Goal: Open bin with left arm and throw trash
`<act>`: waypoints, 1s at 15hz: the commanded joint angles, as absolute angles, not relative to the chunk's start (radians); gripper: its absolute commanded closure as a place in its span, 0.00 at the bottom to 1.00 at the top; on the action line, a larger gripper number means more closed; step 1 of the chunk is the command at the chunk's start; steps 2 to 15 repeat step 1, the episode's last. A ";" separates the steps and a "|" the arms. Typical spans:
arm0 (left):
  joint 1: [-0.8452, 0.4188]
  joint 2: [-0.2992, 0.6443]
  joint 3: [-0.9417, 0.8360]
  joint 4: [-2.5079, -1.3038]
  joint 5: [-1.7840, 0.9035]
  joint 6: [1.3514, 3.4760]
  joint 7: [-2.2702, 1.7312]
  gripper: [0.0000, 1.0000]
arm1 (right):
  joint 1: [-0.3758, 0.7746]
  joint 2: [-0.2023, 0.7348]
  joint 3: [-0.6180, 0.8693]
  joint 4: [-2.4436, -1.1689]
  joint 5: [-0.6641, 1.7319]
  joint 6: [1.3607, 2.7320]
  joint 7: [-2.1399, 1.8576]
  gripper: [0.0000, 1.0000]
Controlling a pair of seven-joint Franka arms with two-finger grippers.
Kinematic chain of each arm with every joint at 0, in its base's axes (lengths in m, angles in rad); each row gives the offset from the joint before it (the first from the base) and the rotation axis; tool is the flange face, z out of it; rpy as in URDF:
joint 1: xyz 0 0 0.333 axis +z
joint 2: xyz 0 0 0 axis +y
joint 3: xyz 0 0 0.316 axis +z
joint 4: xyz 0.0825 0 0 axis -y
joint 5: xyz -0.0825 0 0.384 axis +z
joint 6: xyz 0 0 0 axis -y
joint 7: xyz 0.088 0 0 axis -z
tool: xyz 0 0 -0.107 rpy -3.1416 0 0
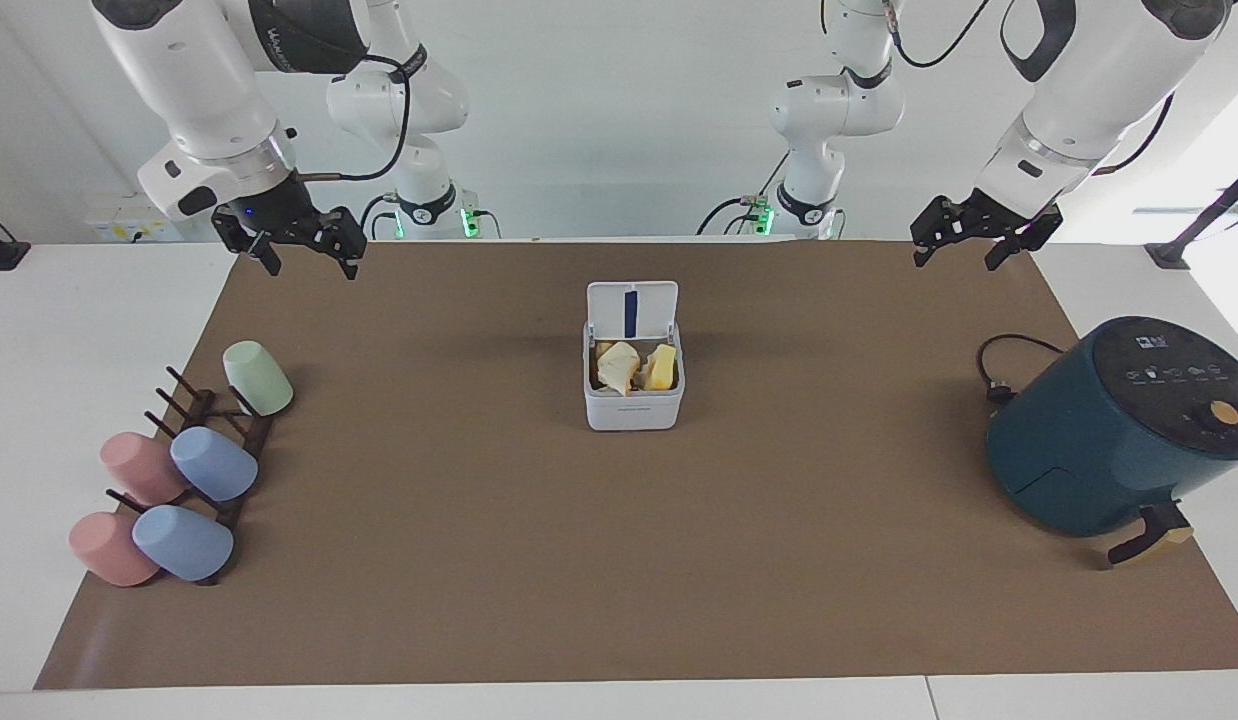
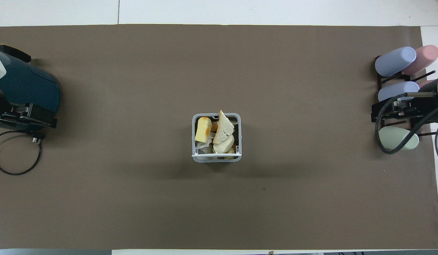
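In the overhead view the air fryer is cut by the picture's edge, and the right arm's wrist hides part of the cup rack. In the bin, the crumpled paper lies mostly under the cream slice.

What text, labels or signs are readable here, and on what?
None can be read for certain.
Bin: a dark printed line on its front wall, too small to read.
Air fryer: white icons and marks on its top panel, too small to read.
Right arm: white lettering on a dark band, blurred.
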State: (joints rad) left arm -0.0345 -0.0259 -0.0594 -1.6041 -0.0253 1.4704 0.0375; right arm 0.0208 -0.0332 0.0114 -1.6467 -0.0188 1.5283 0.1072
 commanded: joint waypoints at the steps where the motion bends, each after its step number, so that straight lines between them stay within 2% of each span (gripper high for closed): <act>1: -0.028 -0.044 -0.060 -1.617 -0.029 1.457 0.043 0.00 | 0.021 -0.043 0.003 -1.652 -0.002 1.520 0.078 0.00; 15: -0.028 -0.044 -0.060 -1.617 -0.029 1.457 0.043 0.00 | 0.021 -0.043 0.003 -1.652 -0.002 1.520 0.078 0.00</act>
